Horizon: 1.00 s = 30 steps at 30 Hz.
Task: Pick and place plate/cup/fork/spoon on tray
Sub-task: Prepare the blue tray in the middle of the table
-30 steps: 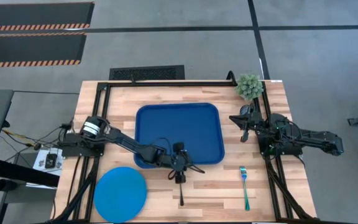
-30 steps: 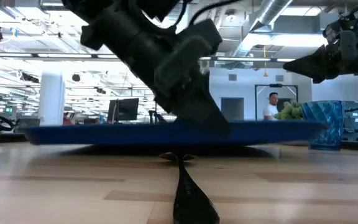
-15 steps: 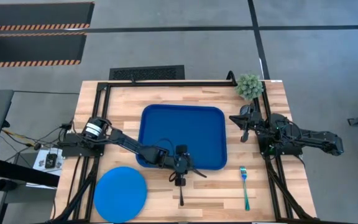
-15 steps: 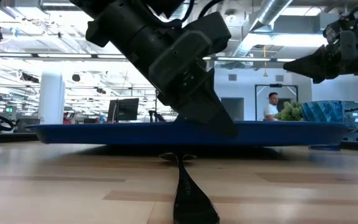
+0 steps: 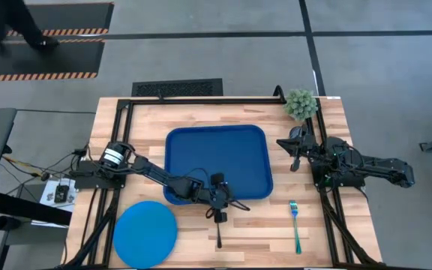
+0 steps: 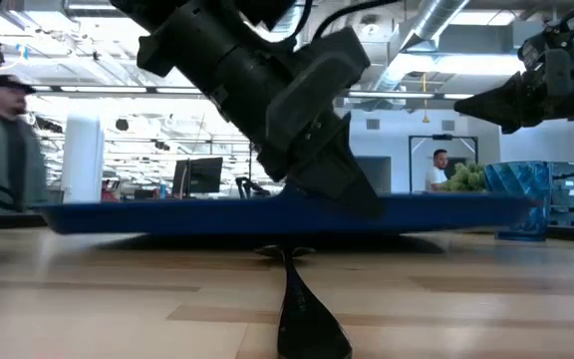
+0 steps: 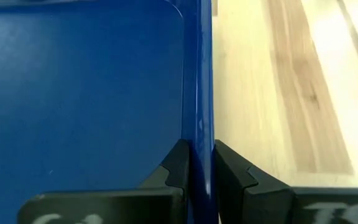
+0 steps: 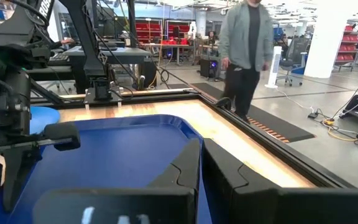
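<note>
While my left end effector [image 7: 197, 171] is pinched shut on the tray [image 5: 216, 157] rim at its near edge, my right end effector [image 5: 295, 154] just hangs closed beside the far corner, holding nothing. The tray sits mid-bench [image 5: 261, 225], and the spoon [image 5: 218, 232] lies right under my left wrist. My worry: a thin rim grip can slip or tilt the tray, and dragging it could knock the spoon.

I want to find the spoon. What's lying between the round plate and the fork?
In the high view, the spoon lies on bare table between the plate and the fork, just below the left gripper pinching the tray.
</note>
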Each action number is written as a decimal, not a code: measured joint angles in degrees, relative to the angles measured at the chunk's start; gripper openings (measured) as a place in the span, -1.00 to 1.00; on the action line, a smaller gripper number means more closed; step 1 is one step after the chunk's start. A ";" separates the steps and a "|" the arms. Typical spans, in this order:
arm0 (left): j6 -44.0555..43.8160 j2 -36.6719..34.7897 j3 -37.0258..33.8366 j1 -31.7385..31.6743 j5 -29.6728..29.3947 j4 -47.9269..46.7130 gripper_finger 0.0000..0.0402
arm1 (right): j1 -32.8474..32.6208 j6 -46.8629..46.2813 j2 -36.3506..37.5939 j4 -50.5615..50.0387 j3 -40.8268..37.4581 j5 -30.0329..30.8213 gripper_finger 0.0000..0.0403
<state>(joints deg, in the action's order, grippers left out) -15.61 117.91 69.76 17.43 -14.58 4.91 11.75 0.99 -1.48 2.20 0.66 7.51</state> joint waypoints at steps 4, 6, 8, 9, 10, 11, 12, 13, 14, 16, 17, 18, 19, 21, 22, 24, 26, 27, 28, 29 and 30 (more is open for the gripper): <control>1.18 0.44 -0.11 0.11 0.80 -0.42 -0.87 | 0.01 -0.01 -0.01 0.00 -0.02 0.00 -0.79; 1.75 0.42 -0.09 0.11 0.68 -0.33 -0.87 | 0.02 0.00 0.00 0.00 -0.02 0.00 -0.79; 2.84 0.39 -0.11 0.11 0.71 -0.37 -0.87 | 0.02 -0.02 -0.02 0.00 -0.02 -0.02 -0.79; 3.18 0.35 -0.09 0.10 1.11 -0.31 -0.86 | 0.01 0.00 -0.01 -0.01 -0.01 0.00 -0.79; 3.53 0.35 -0.09 0.07 1.89 -0.22 -0.85 | 0.00 -0.02 -0.02 0.00 -0.02 -0.02 -0.79; 3.83 0.35 -0.09 0.07 2.68 -0.25 -0.84 | 0.02 0.00 -0.02 0.00 -0.02 0.00 -0.79; 4.06 0.35 -0.10 0.08 3.29 -0.42 -0.84 | 0.02 -0.01 0.00 0.00 0.00 -0.01 -0.79; 4.30 0.35 -0.09 0.15 3.72 -0.62 -0.84 | 0.01 -0.01 -0.01 0.00 -0.01 0.00 -0.79; 4.39 0.35 -0.09 0.15 3.79 -0.75 -0.84 | 0.02 0.00 0.00 -0.01 -0.01 0.00 -0.79; 4.47 0.35 -0.09 0.17 3.82 -0.70 -0.84 | 0.02 0.00 0.00 0.00 0.00 0.00 -0.79; 4.46 0.35 -0.09 0.15 3.84 -0.50 -0.84 | 0.02 0.00 0.00 0.00 0.00 0.00 -0.79; 4.34 0.35 -0.09 0.15 3.84 -0.37 -0.83 | 0.02 0.00 0.00 -0.02 -0.02 0.00 -0.79; 3.93 0.35 -0.09 0.15 3.84 -0.30 -0.82 | 0.02 0.00 -0.01 0.00 -0.02 0.00 -0.79; 2.78 0.35 -0.09 0.15 3.78 -0.28 -0.81 | 0.01 0.00 0.00 0.00 -0.02 -0.01 -0.79; 2.36 0.35 -0.09 0.15 3.63 -0.26 -0.81 | 0.02 0.00 0.00 0.00 -0.01 0.00 -0.79; 1.81 0.35 -0.09 0.15 2.98 0.14 -0.82 | 0.02 -0.02 0.00 0.00 0.00 -0.02 -0.79; 1.02 0.35 -0.09 0.15 2.37 1.10 -0.82 | 0.00 0.00 0.00 0.00 -0.02 0.00 -0.79; 0.47 0.35 -0.09 0.15 2.29 1.40 -0.82 | 0.02 -0.01 -0.01 0.00 -0.02 -0.01 -0.79; 0.07 0.35 -0.09 0.15 2.26 1.51 -0.82 | 0.00 0.00 0.00 0.00 -0.02 0.00 -0.79; -0.34 0.35 -0.09 0.15 2.13 1.53 -0.81 | 0.00 0.00 0.00 0.00 0.00 0.00 -0.79; -0.63 0.35 -0.09 0.15 1.82 1.50 -0.81 | 0.02 0.00 0.00 0.00 -0.01 -0.01 -0.79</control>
<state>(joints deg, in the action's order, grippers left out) -16.24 118.26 69.67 17.58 -12.77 6.41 11.77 0.99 -1.48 2.19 0.66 7.49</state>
